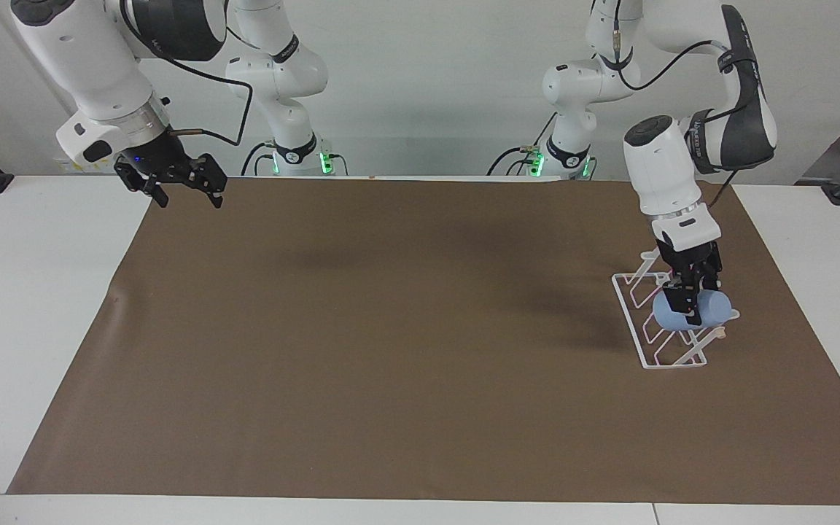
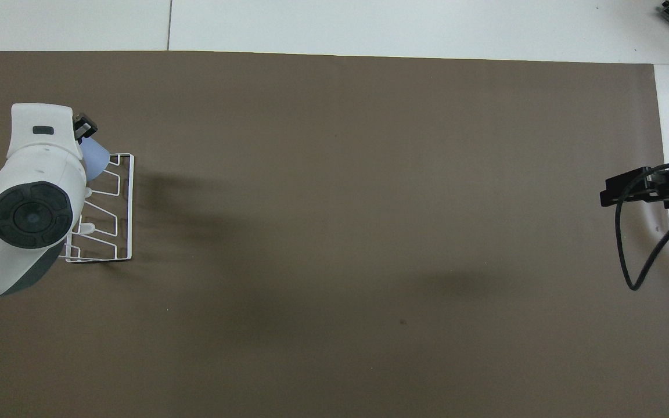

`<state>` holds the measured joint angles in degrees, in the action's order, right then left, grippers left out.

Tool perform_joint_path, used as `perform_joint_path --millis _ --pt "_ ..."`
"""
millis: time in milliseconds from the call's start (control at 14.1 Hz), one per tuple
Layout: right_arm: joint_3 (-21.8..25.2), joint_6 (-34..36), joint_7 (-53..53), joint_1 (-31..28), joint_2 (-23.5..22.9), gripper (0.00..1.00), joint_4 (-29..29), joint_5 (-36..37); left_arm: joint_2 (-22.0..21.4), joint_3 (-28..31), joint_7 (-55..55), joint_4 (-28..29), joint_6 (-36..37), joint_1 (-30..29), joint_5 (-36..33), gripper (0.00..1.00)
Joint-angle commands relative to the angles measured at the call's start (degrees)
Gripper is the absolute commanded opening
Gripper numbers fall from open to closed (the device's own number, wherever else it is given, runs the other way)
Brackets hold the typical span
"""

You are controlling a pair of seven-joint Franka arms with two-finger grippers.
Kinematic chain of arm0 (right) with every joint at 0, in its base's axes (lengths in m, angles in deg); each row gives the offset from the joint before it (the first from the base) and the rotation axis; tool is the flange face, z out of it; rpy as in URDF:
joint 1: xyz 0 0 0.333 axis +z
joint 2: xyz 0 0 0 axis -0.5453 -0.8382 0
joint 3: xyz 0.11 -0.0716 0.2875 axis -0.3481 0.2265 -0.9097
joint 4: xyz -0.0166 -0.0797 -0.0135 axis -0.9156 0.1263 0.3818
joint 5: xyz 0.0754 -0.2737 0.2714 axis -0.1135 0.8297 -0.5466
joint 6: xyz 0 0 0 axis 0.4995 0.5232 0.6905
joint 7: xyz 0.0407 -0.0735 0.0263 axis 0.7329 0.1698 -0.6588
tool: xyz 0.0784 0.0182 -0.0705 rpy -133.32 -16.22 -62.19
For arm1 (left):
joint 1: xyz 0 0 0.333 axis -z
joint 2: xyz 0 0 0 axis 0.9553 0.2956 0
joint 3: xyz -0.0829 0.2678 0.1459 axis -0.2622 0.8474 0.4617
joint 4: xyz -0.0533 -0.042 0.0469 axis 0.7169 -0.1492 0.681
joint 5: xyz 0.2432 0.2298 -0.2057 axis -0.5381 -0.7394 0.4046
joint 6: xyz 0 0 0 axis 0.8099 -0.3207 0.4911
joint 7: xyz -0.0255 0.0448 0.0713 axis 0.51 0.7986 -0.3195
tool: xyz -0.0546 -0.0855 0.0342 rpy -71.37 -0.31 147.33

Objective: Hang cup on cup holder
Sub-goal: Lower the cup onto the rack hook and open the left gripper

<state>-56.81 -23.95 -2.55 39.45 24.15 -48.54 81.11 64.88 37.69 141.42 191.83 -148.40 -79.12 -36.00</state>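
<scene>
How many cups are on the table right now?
1. The light blue cup lies sideways in the left tool, against the white wire cup holder at the left arm's end. None appears hidden.

One cup point(image 1: 712, 310), one cup holder point(image 1: 653, 350), two grippers, one brown mat point(image 1: 391, 350).

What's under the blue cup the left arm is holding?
The white wire cup holder sits right under the light blue cup, which the left claw grips. The claw and cup hide whether a prong is inside the cup yet.
</scene>
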Motion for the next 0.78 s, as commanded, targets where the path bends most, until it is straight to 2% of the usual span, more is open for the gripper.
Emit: perform_joint_path --millis 0,71,141,212,424,707 --pt "0.3 -2.1 0.8 0.9 1.4 1.0 -2.2 1.2 -1.7 0.2 2.0 2.7 -1.3 0.4 -1.5 0.04" --pt "0.3 -2.8 0.8 1.2 1.3 1.0 -2.3 1.2 -1.6 0.2 1.9 2.5 -1.1 0.4 -1.5 0.33" --pt "0.3 -2.9 0.7 1.4 1.3 1.0 -2.3 1.3 -1.5 0.2 1.8 2.2 -0.9 0.4 -1.4 0.78" --pt "0.3 -3.0 -0.1 1.3 1.3 1.0 -2.2 1.3 -1.5 0.2 1.8 2.2 -0.9 0.4 -1.4 1.0" --pt "0.4 -4.0 -4.2 1.2 1.2 1.0 -2.3 1.2 -0.8 0.1 1.2 0.2 -0.7 0.5 -1.4 1.0" --pt "0.4 -3.9 -3.7 1.2 1.2 1.0 -2.3 1.1 -0.6 -0.2 0.1 -2.0 -0.6 0.4 0.3 1.0"
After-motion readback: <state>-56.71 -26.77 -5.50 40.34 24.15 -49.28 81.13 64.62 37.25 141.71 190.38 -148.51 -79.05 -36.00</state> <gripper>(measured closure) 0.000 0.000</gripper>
